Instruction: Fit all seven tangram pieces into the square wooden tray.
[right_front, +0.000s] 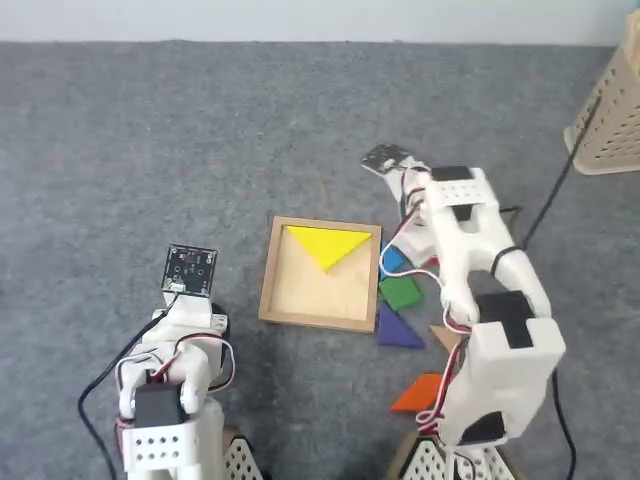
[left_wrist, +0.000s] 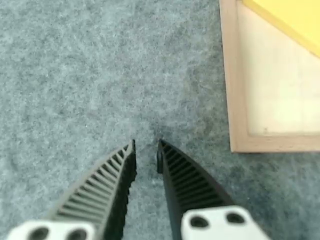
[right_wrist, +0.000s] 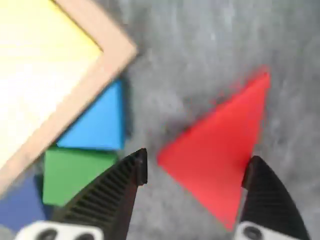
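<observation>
Left end effector (left_wrist: 146, 150): is hovering low over the grey surface (right_front: 150, 130) at the lower left of the high view, just off the tray's left rim. Its fingers are sitting all but closed, gripping nothing, apparently parked clear of the work.
Wooden tray (right_front: 268, 285): is lying flat at frame centre, most of its floor bare and waiting for pieces.
Yellow triangle (right_front: 325, 245): is resting inside the tray, its long edge running along the top rim, so the space below it is staying free.
Blue piece (right_front: 393, 262), green piece (right_front: 402, 292), purple triangle (right_front: 397, 328): are lying in a column just outside the tray's right rim, within easy reach.
Right end effector (right_wrist: 198, 157): is standing wide open right of the tray, its fingers straddling the red triangle, seemingly lining up a grasp.
Red triangle (right_wrist: 220, 150): is lying flat on the surface near the blue piece, ungripped.
Tan piece (right_front: 443, 335), orange triangle (right_front: 420, 392): are waiting at the lower right, beside the right arm.
Progress: one piece is looking placed, six are remaining outside.
</observation>
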